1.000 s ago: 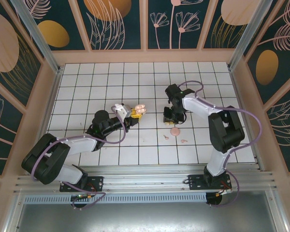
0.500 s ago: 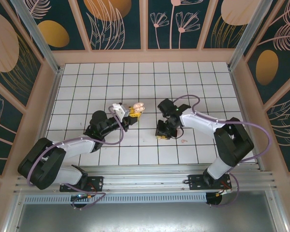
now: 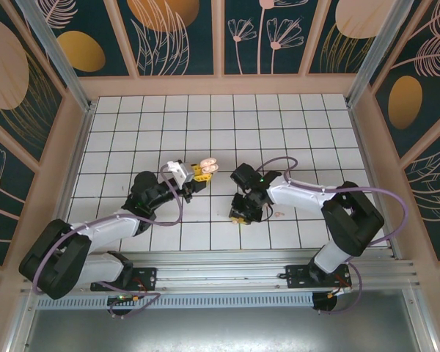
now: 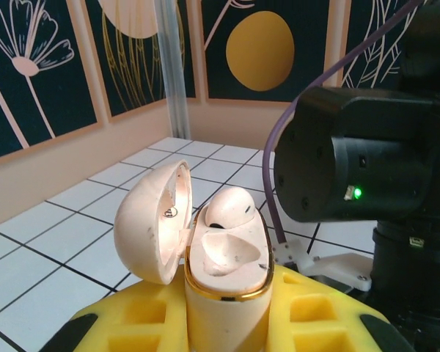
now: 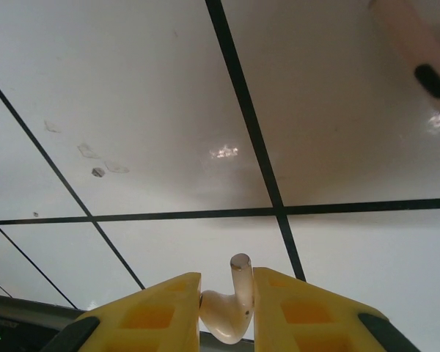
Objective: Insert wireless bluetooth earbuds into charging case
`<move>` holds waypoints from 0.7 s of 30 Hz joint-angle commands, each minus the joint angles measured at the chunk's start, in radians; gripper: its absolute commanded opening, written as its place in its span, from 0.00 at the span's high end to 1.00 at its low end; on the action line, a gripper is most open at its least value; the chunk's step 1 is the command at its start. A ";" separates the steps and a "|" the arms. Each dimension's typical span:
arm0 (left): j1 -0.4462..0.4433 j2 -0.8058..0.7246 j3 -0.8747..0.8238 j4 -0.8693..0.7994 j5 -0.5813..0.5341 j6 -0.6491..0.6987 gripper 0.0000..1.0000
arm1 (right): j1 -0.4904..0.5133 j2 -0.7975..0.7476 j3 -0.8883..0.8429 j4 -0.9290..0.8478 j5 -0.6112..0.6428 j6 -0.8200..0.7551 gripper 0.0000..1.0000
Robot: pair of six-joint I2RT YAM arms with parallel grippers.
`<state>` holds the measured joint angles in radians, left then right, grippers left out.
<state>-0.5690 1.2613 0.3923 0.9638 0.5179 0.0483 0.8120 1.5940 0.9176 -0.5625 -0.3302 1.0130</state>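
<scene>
Charging case [image 4: 224, 257], lid open with one earbud [image 4: 229, 207] seated, sits clamped in the left tool [image 4: 227, 323]; right tool [image 5: 227, 293] pinches a second earbud [image 5: 224, 314] above the counter [image 5: 132, 110].

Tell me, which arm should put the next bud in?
Right: the right gripper pinches a tiny pale pink earbud, while the left gripper holds the open rounded pink charging case.

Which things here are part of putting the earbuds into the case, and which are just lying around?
For the job:
- charging case, open, held in the left gripper
- seated earbud inside it
- second earbud pinched in the right gripper

Lying about:
- small pink piece on the table, too small to identify
</scene>
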 commanded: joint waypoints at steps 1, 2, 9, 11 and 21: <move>-0.003 -0.023 -0.011 -0.011 -0.007 0.022 0.89 | 0.017 0.005 -0.024 0.022 -0.009 0.045 0.77; -0.003 -0.025 -0.015 -0.011 -0.008 0.021 0.89 | 0.019 0.011 -0.024 0.023 -0.009 0.045 0.77; -0.003 -0.030 -0.017 -0.017 -0.015 0.014 0.89 | 0.023 0.047 -0.022 0.043 -0.010 0.027 0.76; -0.003 -0.030 -0.015 -0.019 -0.016 0.012 0.89 | 0.023 0.060 -0.020 0.048 -0.012 0.021 0.76; -0.002 -0.033 -0.010 -0.031 -0.017 0.015 0.89 | 0.023 0.075 0.005 0.029 -0.009 -0.001 0.65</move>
<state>-0.5690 1.2495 0.3828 0.9291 0.5106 0.0513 0.8265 1.6615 0.9085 -0.5198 -0.3420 1.0237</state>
